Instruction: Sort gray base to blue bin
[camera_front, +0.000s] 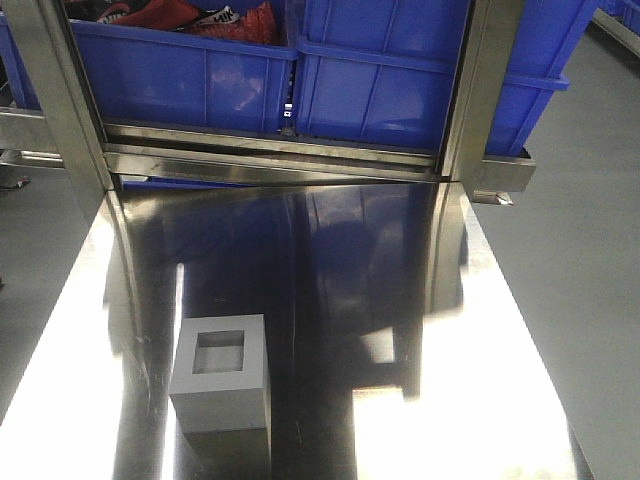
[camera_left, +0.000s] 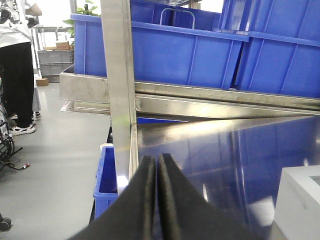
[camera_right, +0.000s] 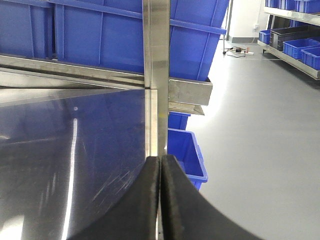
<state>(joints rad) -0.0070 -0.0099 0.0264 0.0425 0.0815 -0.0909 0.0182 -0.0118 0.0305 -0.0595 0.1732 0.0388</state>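
The gray base (camera_front: 220, 372) is a matte cube with a square recess facing up. It stands on the steel table (camera_front: 400, 300) at the front left, and its corner shows at the lower right of the left wrist view (camera_left: 299, 200). Two large rib-walled blue bins sit side by side on the rack behind the table: the left bin (camera_front: 170, 80) holds red and black items, the right bin (camera_front: 390, 90) is taller. My left gripper (camera_left: 156, 159) is shut on nothing, left of the base. My right gripper (camera_right: 160, 158) is shut and empty at the table's right edge.
Steel posts (camera_front: 55, 100) (camera_front: 490, 90) and a steel rail (camera_front: 280, 152) stand between the table and the bins. Small blue tubs sit on the floor by the left (camera_left: 104, 180) and right (camera_right: 187, 155) edges. A person (camera_left: 17, 75) stands far left.
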